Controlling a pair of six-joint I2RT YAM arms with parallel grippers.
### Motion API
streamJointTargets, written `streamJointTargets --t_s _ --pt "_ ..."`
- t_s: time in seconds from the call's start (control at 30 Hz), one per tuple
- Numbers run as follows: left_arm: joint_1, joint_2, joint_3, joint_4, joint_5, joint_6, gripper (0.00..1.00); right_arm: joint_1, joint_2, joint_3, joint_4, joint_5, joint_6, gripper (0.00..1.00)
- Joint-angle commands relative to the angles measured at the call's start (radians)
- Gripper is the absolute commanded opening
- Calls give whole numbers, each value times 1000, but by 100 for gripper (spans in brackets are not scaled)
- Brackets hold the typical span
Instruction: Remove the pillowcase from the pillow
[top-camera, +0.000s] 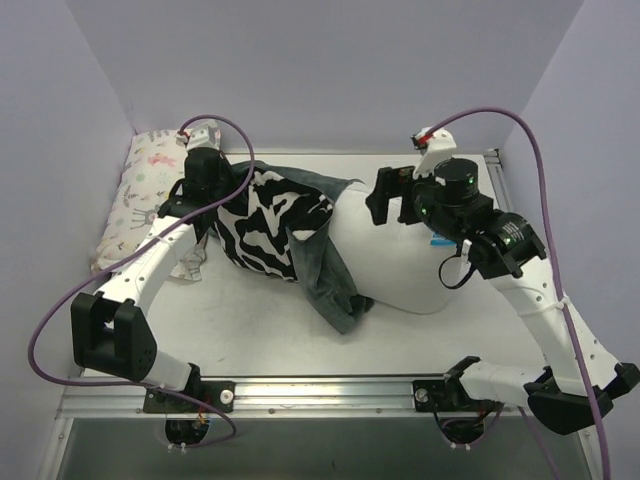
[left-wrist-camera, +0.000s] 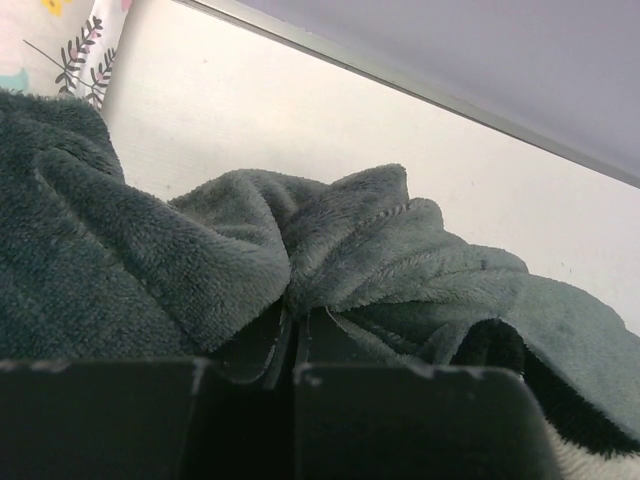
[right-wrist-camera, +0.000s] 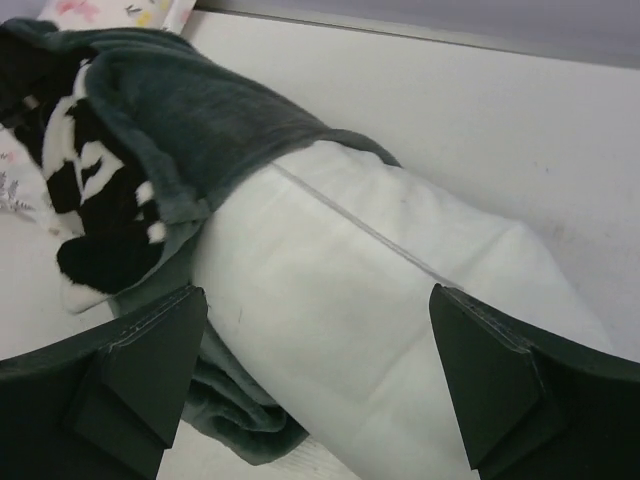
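The pillowcase (top-camera: 272, 225), zebra-striped outside and plush grey-teal inside, is bunched over the left end of the white pillow (top-camera: 400, 255), whose right part lies bare. My left gripper (top-camera: 205, 222) is shut on a fold of the grey-teal plush (left-wrist-camera: 330, 250), pinched between its fingertips (left-wrist-camera: 293, 335). My right gripper (top-camera: 390, 195) is open and empty, hovering above the bare pillow (right-wrist-camera: 380, 320), its fingers (right-wrist-camera: 150, 360) wide apart over it. The pillowcase's turned-back edge (right-wrist-camera: 180, 130) shows at the upper left of the right wrist view.
A smaller pastel animal-print pillow (top-camera: 140, 190) lies against the left wall. Lilac walls enclose the back and sides. Purple cables (top-camera: 245, 150) loop over both arms. A metal rail (top-camera: 330, 392) runs along the near edge.
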Motion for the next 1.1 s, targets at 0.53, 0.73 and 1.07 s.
streamJointTargets --t_s 0.53,0.73,1.07 --pt "-48 -44 -61 -136 6 37 0 219 226 -364 172 154 -99 87" --pt "-51 -97 25 -143 84 86 45 136 251 -335 152 180 -30 0" --pt "-77 -295 5 -178 37 80 87 67 280 -286 146 155 -43 0"
